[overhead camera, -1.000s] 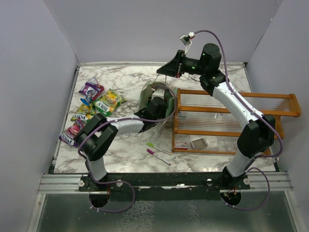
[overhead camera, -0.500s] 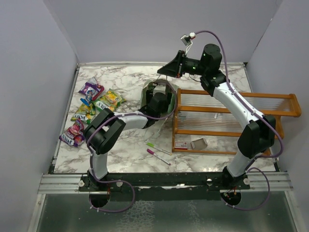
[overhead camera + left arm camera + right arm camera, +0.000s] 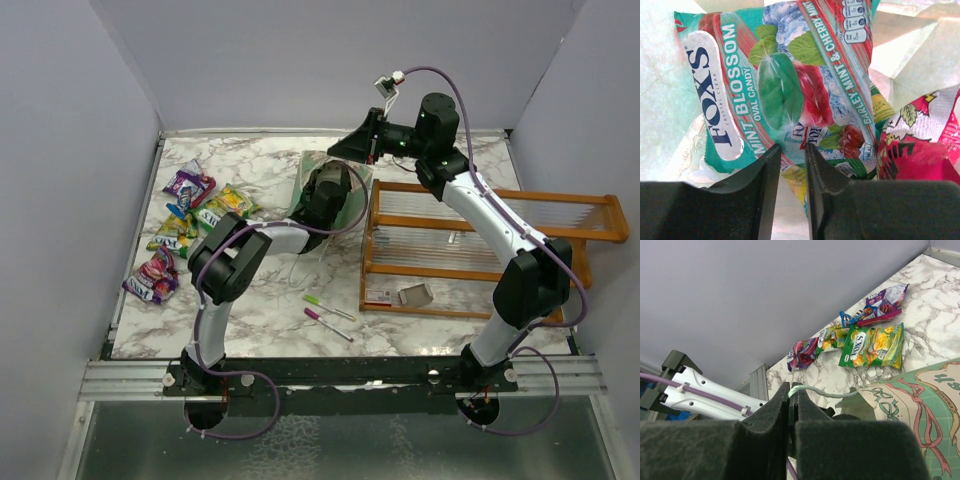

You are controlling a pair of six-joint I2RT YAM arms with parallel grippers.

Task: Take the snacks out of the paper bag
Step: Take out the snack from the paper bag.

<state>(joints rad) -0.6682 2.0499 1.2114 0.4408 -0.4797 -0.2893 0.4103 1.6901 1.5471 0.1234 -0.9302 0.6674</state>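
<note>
The small mint-green and white patterned paper bag (image 3: 912,407) is standing at the far middle of the white marble tabletop (image 3: 260,320), just left of the orange wooden rack (image 3: 480,245), and it is looking only partly emptied. Several shiny snack packets (image 3: 228,206) in purple, green-yellow and pink are lying loose near the tabletop's left edge, well apart from the bag, so that share of the job is looking done. At least two more are sitting inside against the cream lining: a puffy, crinkled teal and red mint-candy packet (image 3: 780,85) and a red and pink packet (image 3: 920,155) peeking in on its right. The left claw (image 3: 792,150) is reaching into the bag's mouth, its jaws standing only narrowly apart at the teal packet's lower edge; whether they are pinching it I cannot tell. The right claw (image 3: 791,390) is clamping shut on the bag's thin pale string handle (image 3: 825,394). Two thin pens (image 3: 328,318) are lying nearer on the tabletop.
</note>
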